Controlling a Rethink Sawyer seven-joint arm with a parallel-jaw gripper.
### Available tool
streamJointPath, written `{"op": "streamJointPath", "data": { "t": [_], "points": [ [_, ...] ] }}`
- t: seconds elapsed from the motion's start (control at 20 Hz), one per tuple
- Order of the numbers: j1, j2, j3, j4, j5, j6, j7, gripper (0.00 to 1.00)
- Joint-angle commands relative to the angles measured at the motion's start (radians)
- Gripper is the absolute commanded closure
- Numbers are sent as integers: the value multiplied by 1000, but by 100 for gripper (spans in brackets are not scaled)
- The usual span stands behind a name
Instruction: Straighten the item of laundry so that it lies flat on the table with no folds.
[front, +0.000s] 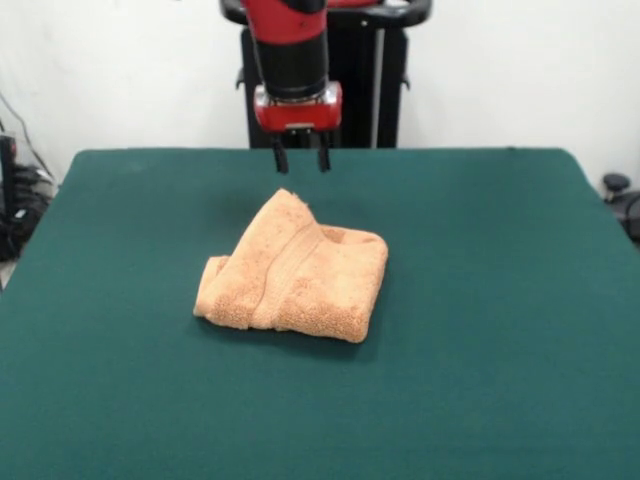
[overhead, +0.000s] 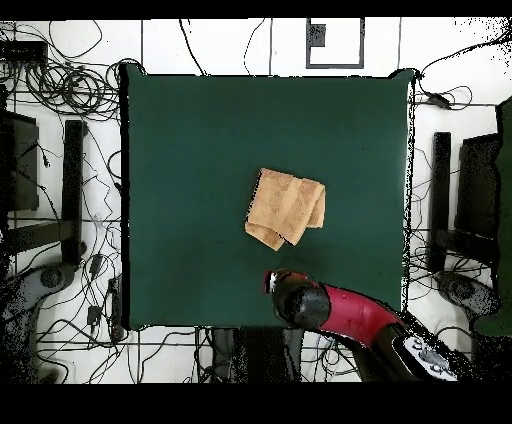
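Near the middle of the tabletop (front: 120, 400) the towel (front: 295, 270) lay bunched, doubled over itself in several layers, so by my reckoning the flattening was all left to do. The hand (front: 301, 158) hung above its far edge, released, holding nothing.

A plain white wall (front: 120, 70) stands at the far side in the front view. From overhead, the pale tiled floor (overhead: 230, 45) carries tangled black cables (overhead: 60, 85), with dark equipment (overhead: 72, 190) left and right.
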Motion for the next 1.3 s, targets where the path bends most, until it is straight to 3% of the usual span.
{"op": "streamJointPath", "data": {
  "t": [0.05,0.55,1.3],
  "points": [
    [1,108,124,-129,-27,-65,73,0],
    [-34,127,140,-155,-68,-56,54,0],
    [-112,62,191,-169,-97,93,-14,0]
  ]
}}
